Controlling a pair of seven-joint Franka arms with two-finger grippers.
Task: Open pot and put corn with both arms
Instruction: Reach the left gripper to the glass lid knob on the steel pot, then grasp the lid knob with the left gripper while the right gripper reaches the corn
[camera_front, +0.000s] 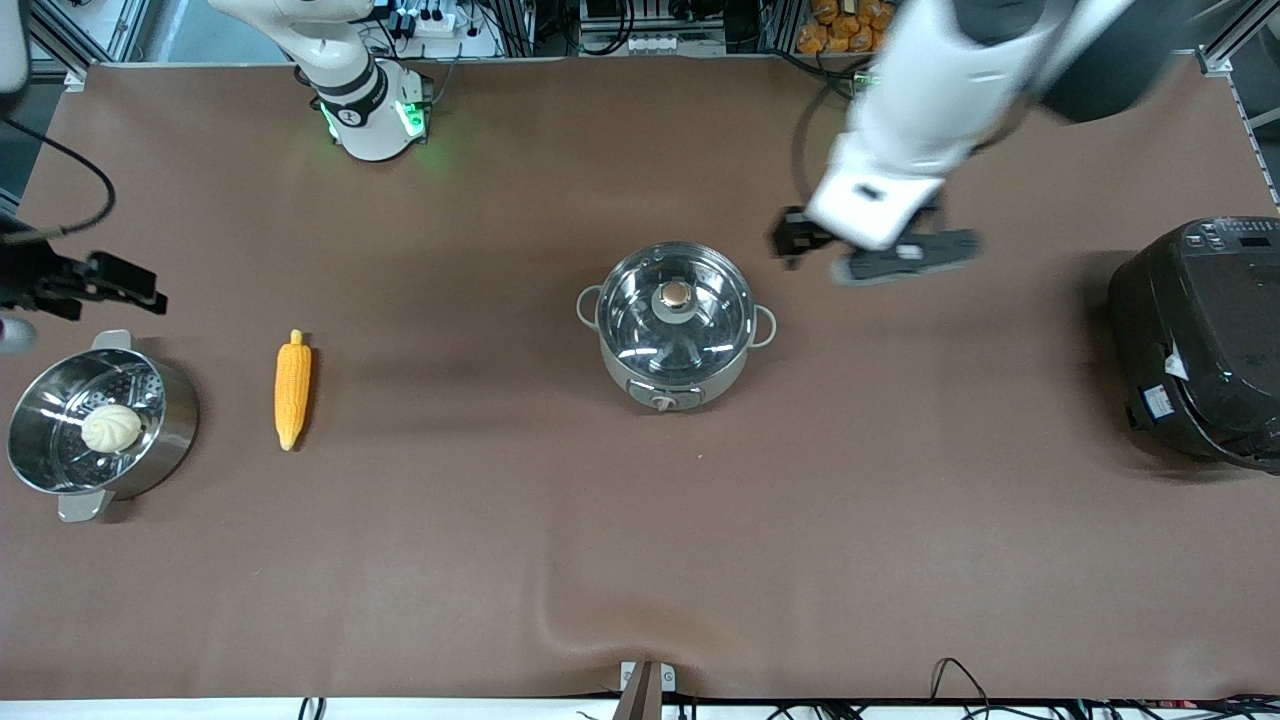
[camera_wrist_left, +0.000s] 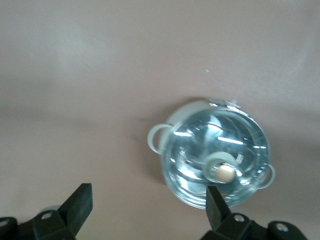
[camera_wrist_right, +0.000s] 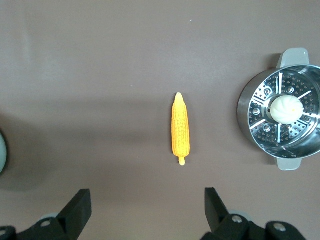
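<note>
The left gripper (camera_front: 800, 240) hangs in the air with its fingers (camera_wrist_left: 80, 202) spread wide and holding nothing, over bare table just beside the pot (camera_front: 676, 328), toward the left arm's end. The pot stands near the middle of the table with its glass lid (camera_front: 675, 312) closed and the tan knob (camera_wrist_left: 224, 172) on top. The right gripper (camera_wrist_right: 145, 207) is also released and empty, high over the right arm's end of the table. The corn (camera_front: 292, 389) lies flat on the table below it, untouched, well apart from the pot. Just beside the corn stands a steel steamer (camera_front: 170, 440) with a pale bun (camera_front: 111, 428) inside. A black cooker (camera_front: 1200, 340) sits at the left arm's end.
</note>
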